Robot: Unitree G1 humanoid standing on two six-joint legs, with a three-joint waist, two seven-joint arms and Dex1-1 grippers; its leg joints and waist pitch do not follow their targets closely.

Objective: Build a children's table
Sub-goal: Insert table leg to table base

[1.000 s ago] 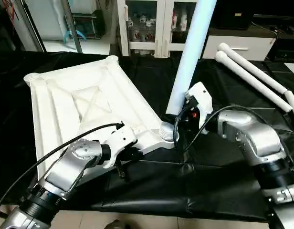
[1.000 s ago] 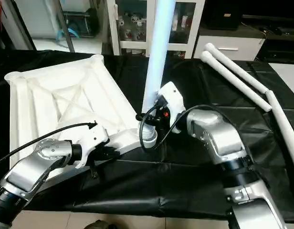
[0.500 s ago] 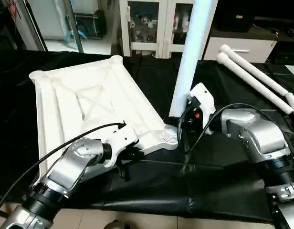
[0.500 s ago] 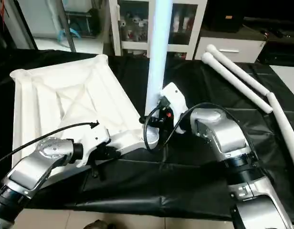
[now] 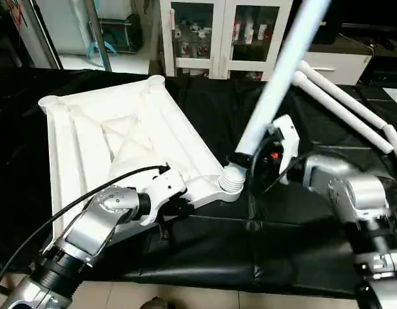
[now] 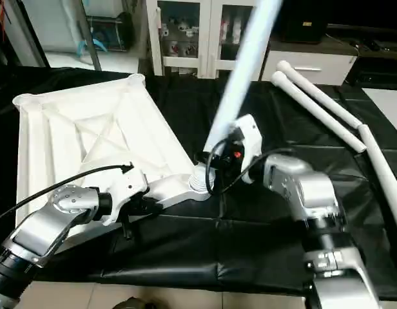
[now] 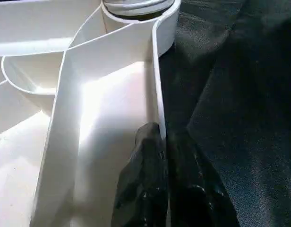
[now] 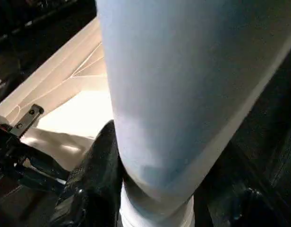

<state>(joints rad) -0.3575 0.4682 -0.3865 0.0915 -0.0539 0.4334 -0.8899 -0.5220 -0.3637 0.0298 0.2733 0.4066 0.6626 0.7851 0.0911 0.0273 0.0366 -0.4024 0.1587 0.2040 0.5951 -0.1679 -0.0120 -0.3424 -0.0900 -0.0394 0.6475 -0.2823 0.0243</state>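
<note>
Your right gripper [image 5: 253, 161] grasped the leg [image 5: 276, 80], tilted, threaded end at the tabletop's [image 5: 89, 138] near socket [image 5: 232, 182], left gripper [image 7: 162, 142] clenched on the rim beside it; next, you needed to straighten and screw.

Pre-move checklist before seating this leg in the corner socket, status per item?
1. Left hand shut on tabletop rim: ok.
2. Right hand shut on leg near its lower end: ok.
3. Leg tip at corner socket: ok.
4. Leg upright over socket: not ok, it leans toward the robot's right.
5. Leg tip fully seated: not yet.
6. Spare legs lie apart from the work: ok.
</note>
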